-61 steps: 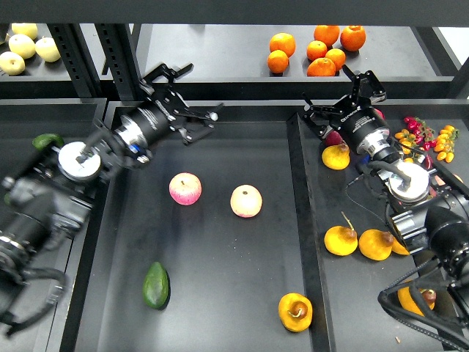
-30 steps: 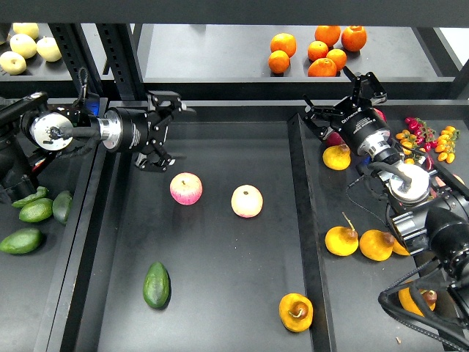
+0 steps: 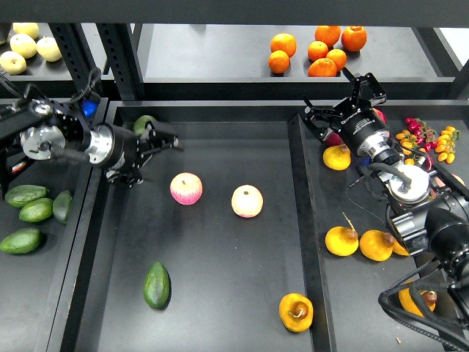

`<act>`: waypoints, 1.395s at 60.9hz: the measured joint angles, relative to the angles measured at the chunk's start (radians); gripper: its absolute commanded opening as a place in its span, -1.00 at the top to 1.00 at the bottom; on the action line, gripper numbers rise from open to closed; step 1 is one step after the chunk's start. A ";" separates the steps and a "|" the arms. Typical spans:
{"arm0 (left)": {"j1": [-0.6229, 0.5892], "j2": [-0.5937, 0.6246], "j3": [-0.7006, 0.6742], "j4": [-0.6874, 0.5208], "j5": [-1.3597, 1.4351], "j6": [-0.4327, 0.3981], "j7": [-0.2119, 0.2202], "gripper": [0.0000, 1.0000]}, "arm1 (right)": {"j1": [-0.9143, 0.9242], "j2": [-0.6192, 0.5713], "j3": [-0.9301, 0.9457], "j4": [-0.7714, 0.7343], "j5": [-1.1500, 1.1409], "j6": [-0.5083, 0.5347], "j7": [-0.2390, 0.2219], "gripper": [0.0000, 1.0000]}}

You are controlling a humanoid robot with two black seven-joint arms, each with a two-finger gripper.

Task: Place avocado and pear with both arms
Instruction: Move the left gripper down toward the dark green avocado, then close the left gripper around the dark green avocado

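This is looking like a robot test lab staged as a fruit stall. Black metal racking (image 3: 121, 59) is holding smooth round oranges (image 3: 315, 50) and pale yellow apples (image 3: 29, 45), while shallow black trays (image 3: 220, 293) are displaying loose fruit.

A single head view looks forward and down from above onto the black centre tray (image 3: 220, 308). It stands fairly close. The shelf (image 3: 212, 59) lies beyond the tray, at the frame's top.

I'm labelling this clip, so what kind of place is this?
Probably a lab mock-up of a produce sorting station: black metal trays and a shelf hold oranges, avocados and pears, only partly sorted by kind.
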 measured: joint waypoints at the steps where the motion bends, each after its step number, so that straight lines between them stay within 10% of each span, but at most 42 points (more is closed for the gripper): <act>1: 0.002 0.000 0.004 -0.003 0.006 0.000 0.000 -0.99 | 0.000 0.000 0.000 0.000 0.000 0.000 0.000 -0.99; 85: 0.271 -0.102 0.092 0.003 0.300 0.000 0.000 -0.99 | -0.031 0.000 0.000 0.001 0.000 0.000 0.000 -0.99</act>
